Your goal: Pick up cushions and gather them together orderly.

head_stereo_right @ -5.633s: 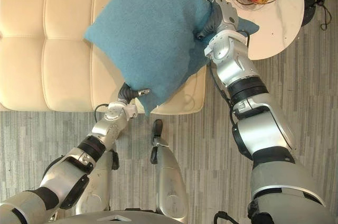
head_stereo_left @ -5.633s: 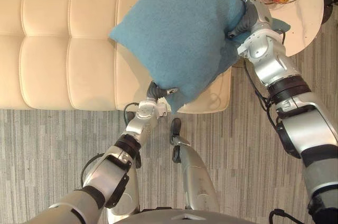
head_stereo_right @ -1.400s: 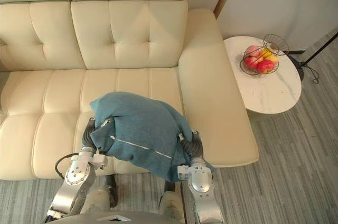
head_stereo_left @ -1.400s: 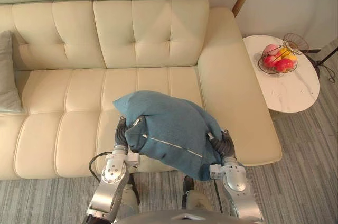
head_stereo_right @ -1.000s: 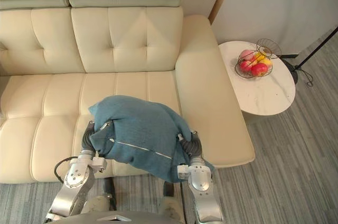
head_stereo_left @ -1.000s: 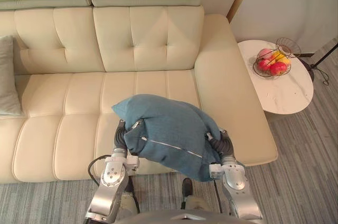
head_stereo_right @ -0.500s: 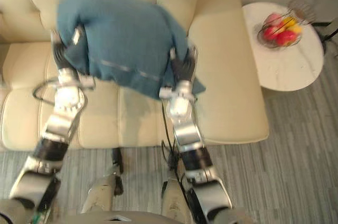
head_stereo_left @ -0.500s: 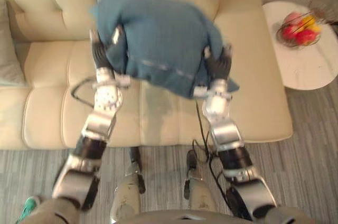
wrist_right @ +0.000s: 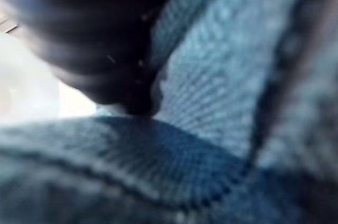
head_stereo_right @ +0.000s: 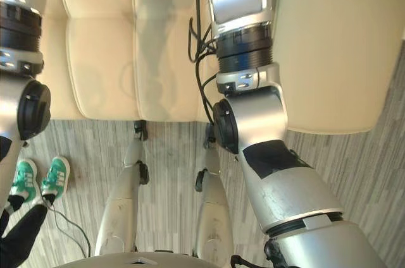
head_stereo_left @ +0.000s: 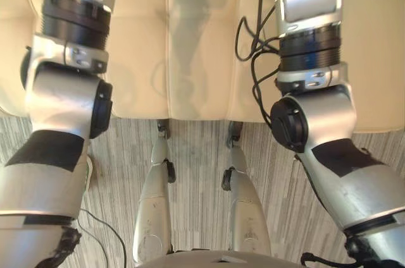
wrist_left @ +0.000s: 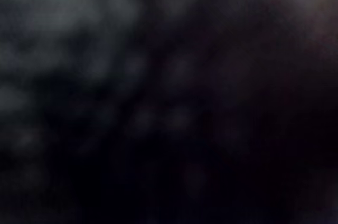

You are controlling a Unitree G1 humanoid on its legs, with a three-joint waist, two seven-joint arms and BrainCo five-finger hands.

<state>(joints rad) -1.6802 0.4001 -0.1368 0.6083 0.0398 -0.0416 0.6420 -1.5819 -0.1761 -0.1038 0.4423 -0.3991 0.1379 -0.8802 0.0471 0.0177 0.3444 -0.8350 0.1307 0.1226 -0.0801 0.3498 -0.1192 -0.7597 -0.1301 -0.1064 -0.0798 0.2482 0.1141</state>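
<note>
Looks to be mid-task: carrying, not yet placing. Seen close in the right wrist view, pressed right up against the right hand (wrist_right: 90, 34): the blue knitted cushion (wrist_right: 222, 86), touching the dark ribbed cover and bulging round it. Cannot tell whether curled into the cloth there or laid flat on it; cannot tell for the left hand either. Reaching forward with the left arm (head_stereo_left: 63, 103) and the right arm (head_stereo_left: 316, 116) over the front edge of the cream sofa (head_stereo_left: 202, 59), past the upper edge of both eye views. Judging from that, held up somewhere ahead above the seat, though cannot say how high, nor whether touching the backrest.

Left to do, most likely: set this cushion down beside the others, square it up, then fetch any more. Cannot judge how many are gathered.

As for containers: none to report among what lies below. Bare along the stretch of sofa seat between the arms. Grey striped floor (head_stereo_left: 196, 154) in front of the sofa, with a person's green shoes (head_stereo_right: 38, 179) standing on it at the robot's left.
</note>
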